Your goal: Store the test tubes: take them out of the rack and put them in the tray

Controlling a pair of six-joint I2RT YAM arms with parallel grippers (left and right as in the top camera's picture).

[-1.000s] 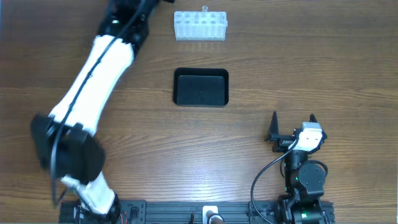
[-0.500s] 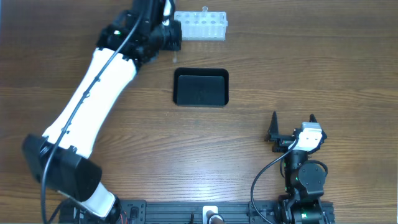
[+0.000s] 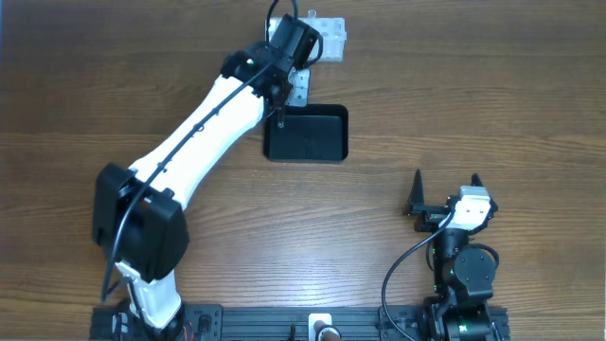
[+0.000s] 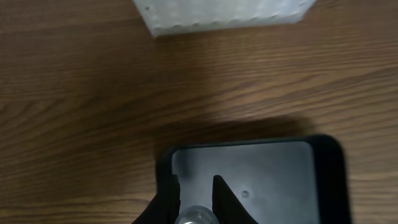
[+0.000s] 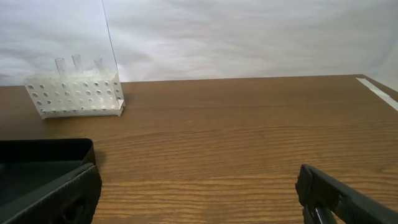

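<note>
The clear plastic rack (image 3: 325, 35) stands at the far middle of the table, and in the right wrist view this rack (image 5: 78, 94) has test tubes (image 5: 76, 62) standing up from it. Just in front of it lies the black tray (image 3: 317, 137). My left gripper (image 3: 283, 98) hangs over the tray's left part (image 4: 261, 180), shut on a clear test tube (image 4: 196, 216) whose rim sits between the fingers (image 4: 221, 190). My right gripper (image 3: 445, 192) is held above the table at the near right, open, with nothing in it.
Bare wooden tabletop (image 3: 473, 85) surrounds the rack and tray. The left arm's white link (image 3: 199, 133) stretches diagonally across the left half. A white wall (image 5: 249, 37) stands behind the table's far edge.
The left arm has swung right, from the far edge by the rack's left end to above the tray's left part. The right arm has not moved.
</note>
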